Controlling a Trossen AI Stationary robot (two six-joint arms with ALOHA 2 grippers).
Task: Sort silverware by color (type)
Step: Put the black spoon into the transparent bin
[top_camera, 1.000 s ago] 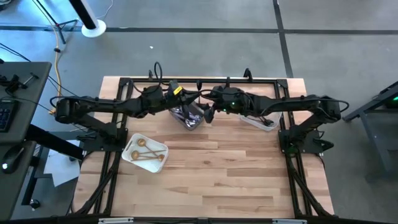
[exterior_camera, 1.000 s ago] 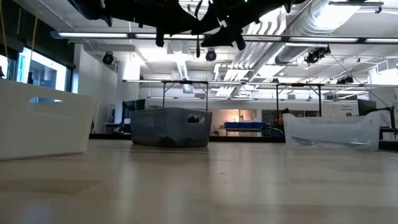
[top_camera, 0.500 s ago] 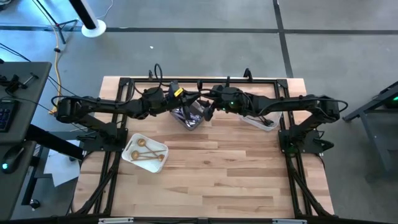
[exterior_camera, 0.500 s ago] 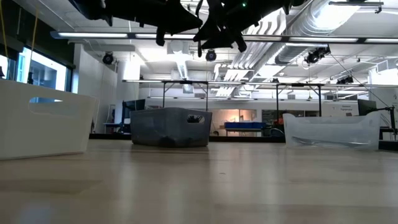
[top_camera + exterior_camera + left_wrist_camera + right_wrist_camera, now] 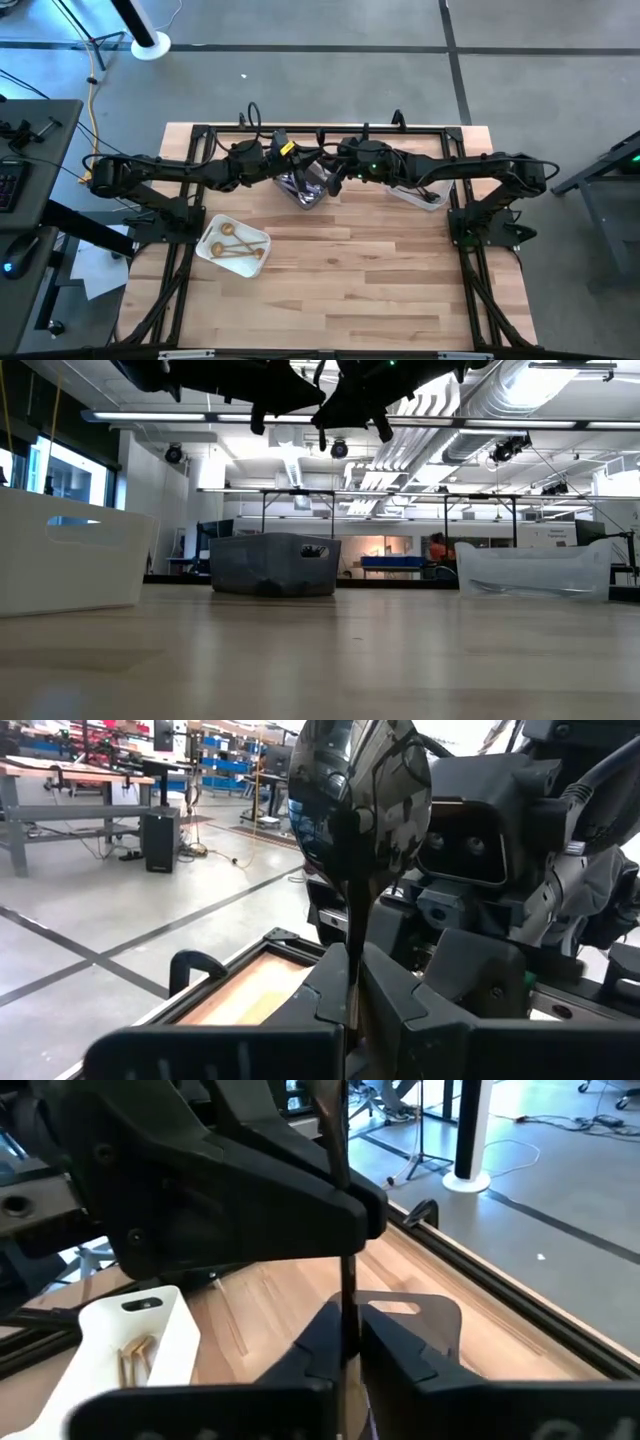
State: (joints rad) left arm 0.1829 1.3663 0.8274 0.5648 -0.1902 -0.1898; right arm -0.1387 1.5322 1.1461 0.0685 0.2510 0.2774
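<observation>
Big open workshop with a wooden table [image 5: 330, 270] in the middle. On the left sits a white tray [image 5: 209, 247] with the gold spoons [image 5: 234, 250]. The left gripper [image 5: 355, 1010] is clamped on a black spoon [image 5: 360, 815], held up over the grey bin [image 5: 303, 188]. The right gripper [image 5: 343, 1348] pinches the same handle, looks like a handoff. The clear tub [image 5: 417, 194] on the right sits under the right arm.

Count: one white plastic tray [image 5: 206, 251] near the tabletop's left edge holding three gold spoons [image 5: 232, 247]; one grey bin [image 5: 300, 192]; one clear tub [image 5: 412, 195]; one black spoon [image 5: 358, 810].
</observation>
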